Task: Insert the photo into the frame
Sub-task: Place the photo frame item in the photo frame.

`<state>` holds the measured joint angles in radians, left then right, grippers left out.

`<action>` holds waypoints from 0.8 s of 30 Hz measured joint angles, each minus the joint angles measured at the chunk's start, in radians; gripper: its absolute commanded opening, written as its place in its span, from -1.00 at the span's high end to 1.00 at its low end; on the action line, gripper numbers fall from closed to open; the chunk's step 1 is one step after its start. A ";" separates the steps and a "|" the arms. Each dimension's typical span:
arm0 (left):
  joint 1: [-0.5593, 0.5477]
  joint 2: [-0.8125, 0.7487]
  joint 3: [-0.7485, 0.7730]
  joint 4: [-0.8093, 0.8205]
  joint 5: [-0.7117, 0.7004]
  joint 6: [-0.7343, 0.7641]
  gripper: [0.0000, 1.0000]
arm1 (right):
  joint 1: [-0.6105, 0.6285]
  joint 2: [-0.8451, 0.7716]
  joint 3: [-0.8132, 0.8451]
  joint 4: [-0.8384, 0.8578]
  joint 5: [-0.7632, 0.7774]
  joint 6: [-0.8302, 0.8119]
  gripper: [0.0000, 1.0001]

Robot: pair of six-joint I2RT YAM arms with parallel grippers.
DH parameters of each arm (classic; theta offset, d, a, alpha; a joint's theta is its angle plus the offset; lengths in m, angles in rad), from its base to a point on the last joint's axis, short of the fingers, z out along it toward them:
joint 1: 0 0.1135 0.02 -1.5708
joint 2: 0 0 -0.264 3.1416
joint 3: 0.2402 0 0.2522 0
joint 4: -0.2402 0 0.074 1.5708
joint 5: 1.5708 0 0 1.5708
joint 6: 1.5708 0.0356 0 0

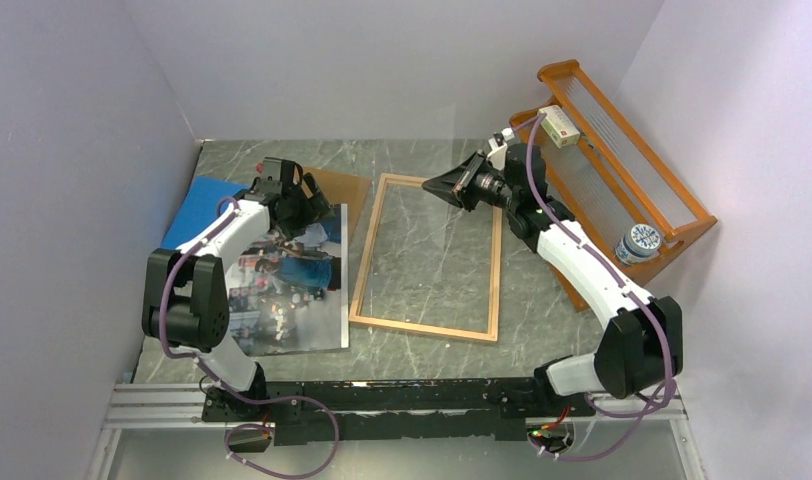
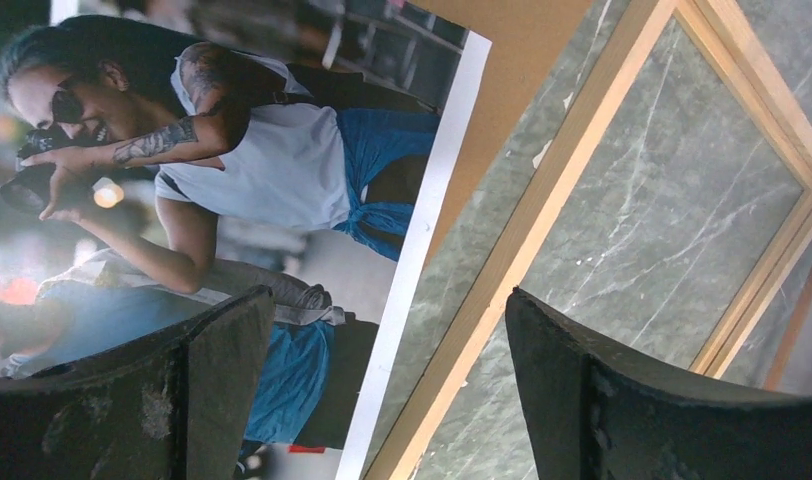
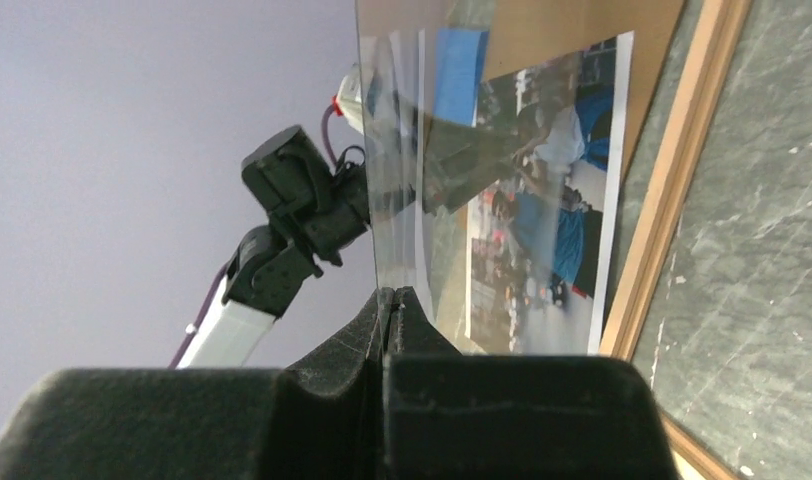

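left hand [image 1: 300,208]: wide open, over photo [image 1: 287,290] far corner, left of frame [image 1: 427,328]
photo: face up on desk [image 1: 412,355], just left of frame
right hand [image 1: 440,187]: pinched shut on clear pane [image 3: 402,150] at frame's far edge
step: we move the clear pane, photo not yet gripped
next: we'd grip its edge, slide right into frame
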<state>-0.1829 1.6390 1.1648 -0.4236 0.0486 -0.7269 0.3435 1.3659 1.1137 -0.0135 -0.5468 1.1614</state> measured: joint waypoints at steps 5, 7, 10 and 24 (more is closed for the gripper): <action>0.004 -0.006 -0.027 0.032 0.027 0.014 -0.85 | -0.001 0.035 -0.035 0.042 0.047 -0.005 1.00; 0.004 -0.006 -0.043 0.044 0.027 0.030 -0.84 | -0.001 0.067 -0.063 0.065 0.057 -0.009 1.00; 0.005 -0.006 -0.060 0.067 0.050 0.053 -0.81 | -0.004 0.127 -0.109 0.085 0.074 -0.018 1.00; -0.006 0.188 -0.057 0.230 0.340 0.098 -0.73 | -0.121 0.137 -0.237 0.090 0.089 -0.132 1.00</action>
<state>-0.1890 1.8267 1.1076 -0.1932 0.3885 -0.6285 0.2230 1.5024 0.8772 0.0769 -0.4576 1.0290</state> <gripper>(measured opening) 0.869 0.010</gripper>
